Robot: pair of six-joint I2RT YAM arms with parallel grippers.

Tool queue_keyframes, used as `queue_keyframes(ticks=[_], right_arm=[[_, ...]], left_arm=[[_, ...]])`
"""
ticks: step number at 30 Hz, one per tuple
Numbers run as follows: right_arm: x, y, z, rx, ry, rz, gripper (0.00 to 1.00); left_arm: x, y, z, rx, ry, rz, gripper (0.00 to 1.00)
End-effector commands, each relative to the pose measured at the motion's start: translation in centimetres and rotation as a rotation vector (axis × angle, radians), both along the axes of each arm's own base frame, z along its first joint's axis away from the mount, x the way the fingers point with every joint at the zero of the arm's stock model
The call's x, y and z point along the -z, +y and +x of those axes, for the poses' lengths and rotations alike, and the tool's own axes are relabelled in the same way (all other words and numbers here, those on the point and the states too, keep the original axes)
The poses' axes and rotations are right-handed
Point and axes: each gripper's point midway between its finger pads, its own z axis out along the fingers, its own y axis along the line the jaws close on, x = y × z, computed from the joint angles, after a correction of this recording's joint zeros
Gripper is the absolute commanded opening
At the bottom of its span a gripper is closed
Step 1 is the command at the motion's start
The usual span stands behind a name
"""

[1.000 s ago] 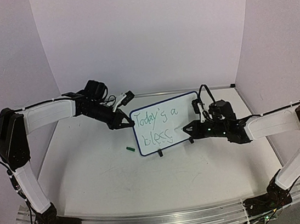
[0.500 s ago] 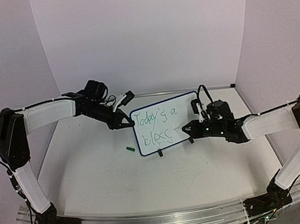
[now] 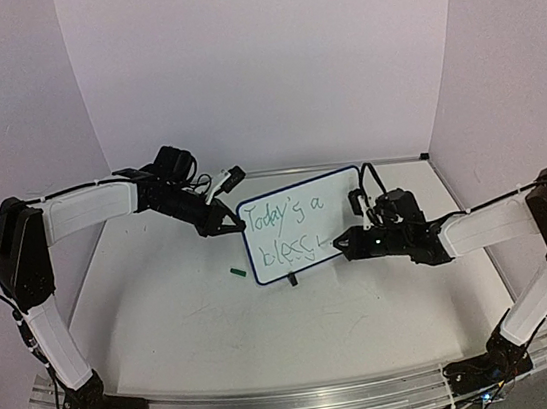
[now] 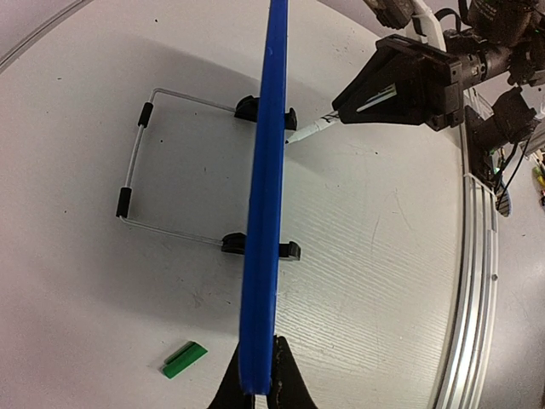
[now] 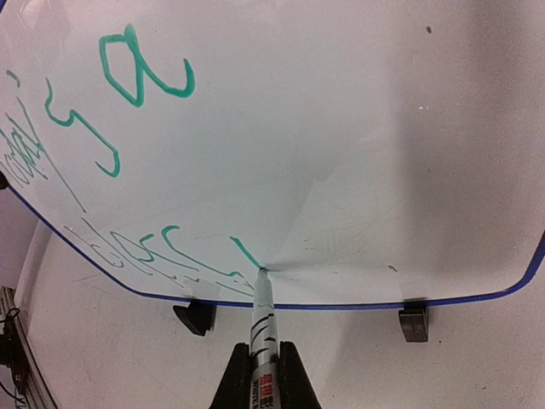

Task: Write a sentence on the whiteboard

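My left gripper (image 4: pixel 257 377) pinches the whiteboard (image 3: pixel 301 223) at its left edge; board stands upright near the middle of the table (image 3: pixel 189 327). My right gripper (image 5: pixel 262 354) is clamped on a marker (image 5: pixel 262 308), tip touching the sentence (image 3: pixel 285 231), 2nd line.

one whiteboard (image 3: pixel 302 229), one marker (image 5: pixel 262 308), one small green piece (image 4: pixel 185 359), two arms (image 3: pixel 83 209) (image 3: pixel 483 227)

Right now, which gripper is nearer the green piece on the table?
Left. The left gripper clamps the whiteboard at its left edge, with the green piece just in front of it; the right gripper holds a marker farther right, at the writing face.
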Motion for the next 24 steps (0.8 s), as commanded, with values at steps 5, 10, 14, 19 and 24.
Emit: queue_keyframes(ticks=[5,10,14,19,24], right_arm=[[-6.0,0.6,-0.4,-0.038,-0.13,0.111,0.0],[-6.4,0.6,0.3,-0.02,-0.146,0.105,0.0],[-5.9,0.9,0.8,-0.017,-0.136,0.096,0.0],[-5.4,1.0,1.1,-0.013,-0.133,0.088,0.0],[-5.3,1.1,1.5,-0.004,-0.136,0.085,0.0]], left_arm=[[-0.7,0.4,0.0,-0.003,-0.055,0.027,0.0],[-0.7,0.4,0.0,-0.003,-0.055,0.026,0.0],[-0.7,0.4,0.0,-0.003,-0.056,0.026,0.0],[-0.6,0.4,0.0,-0.003,-0.053,0.026,0.0],[-0.6,0.4,0.0,-0.002,-0.053,0.027,0.0]])
